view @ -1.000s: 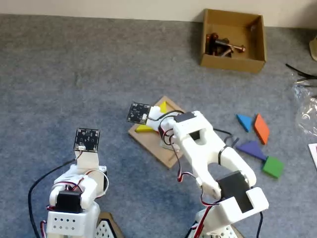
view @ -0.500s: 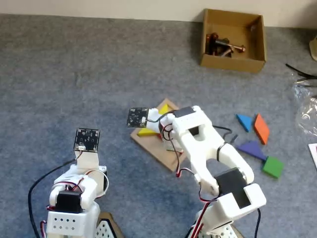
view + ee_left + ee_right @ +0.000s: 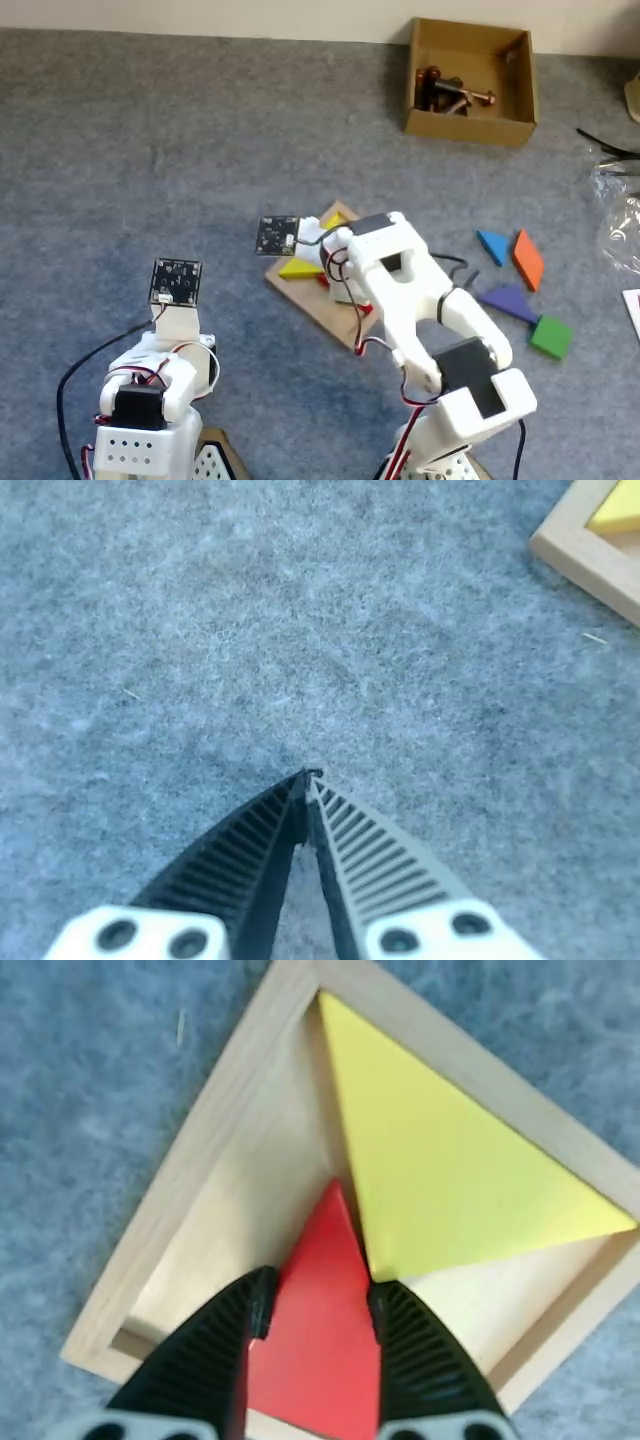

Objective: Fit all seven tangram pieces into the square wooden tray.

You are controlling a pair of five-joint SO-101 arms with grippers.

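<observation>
The square wooden tray (image 3: 190, 1175) lies on grey carpet, and its rim (image 3: 303, 291) shows beside the right arm (image 3: 405, 285). A large yellow triangle (image 3: 440, 1165) fills one corner of the tray. My right gripper (image 3: 316, 1298) is low inside the tray, shut on a red triangle (image 3: 325, 1345) whose tip touches the yellow piece. A blue triangle (image 3: 491, 245), an orange parallelogram (image 3: 528, 259), a purple triangle (image 3: 508, 300) and a green square (image 3: 551, 337) lie loose to the right of the tray. My left gripper (image 3: 306, 777) is shut on nothing over bare carpet, with the tray's corner (image 3: 585, 550) farther off.
A cardboard box (image 3: 470, 108) holding small metal parts stands at the back right. Clear plastic wrapping (image 3: 622, 215) lies at the right edge. The left arm (image 3: 160, 385) rests at the front left with open carpet around it.
The right arm has shifted slightly over the tray with the red triangle, and the tray has turned a little. The left arm has not moved.
</observation>
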